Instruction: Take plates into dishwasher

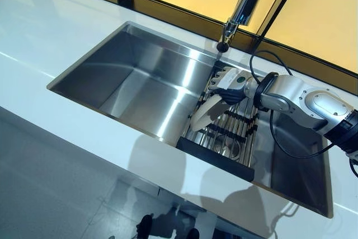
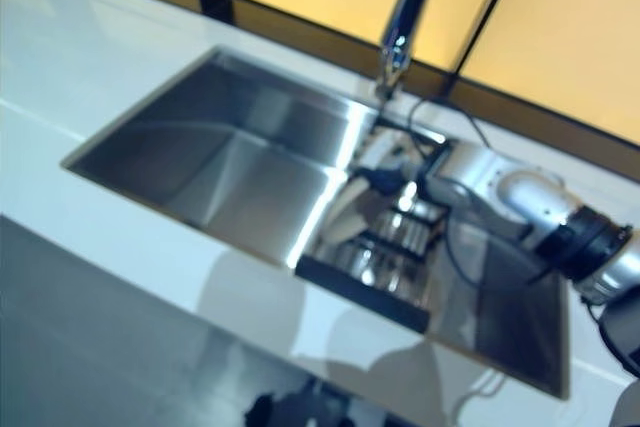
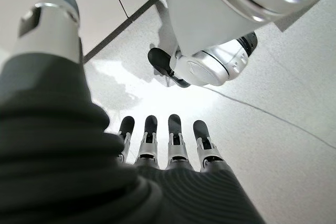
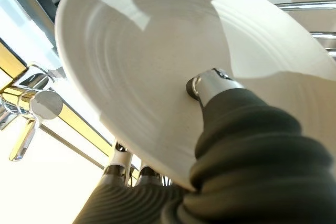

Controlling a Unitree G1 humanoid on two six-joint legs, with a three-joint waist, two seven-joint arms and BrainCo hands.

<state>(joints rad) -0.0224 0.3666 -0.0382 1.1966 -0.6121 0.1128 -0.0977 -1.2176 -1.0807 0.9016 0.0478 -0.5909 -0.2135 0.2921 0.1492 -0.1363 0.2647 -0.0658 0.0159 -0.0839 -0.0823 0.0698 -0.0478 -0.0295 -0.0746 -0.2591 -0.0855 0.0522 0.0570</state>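
Plate (image 1: 206, 113) upright in sink (image 1: 140, 82) rack (image 1: 226, 132), pinched by right hand (image 1: 226, 85), thumb on face. Likely stiff, glazed-slick, breakable: best gripped at rim. Left hand (image 3: 168, 145) straight-fingered, empty, hanging low.

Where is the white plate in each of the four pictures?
Left eye view: the plate stands tilted in the dish rack inside the sink, under the right hand.
Right eye view: same spot, in the rack right of the sink's middle.
Left wrist view: not in it; only the left hand over the floor.
Right wrist view: fills most of the picture.
Shared landmark: the faucet.
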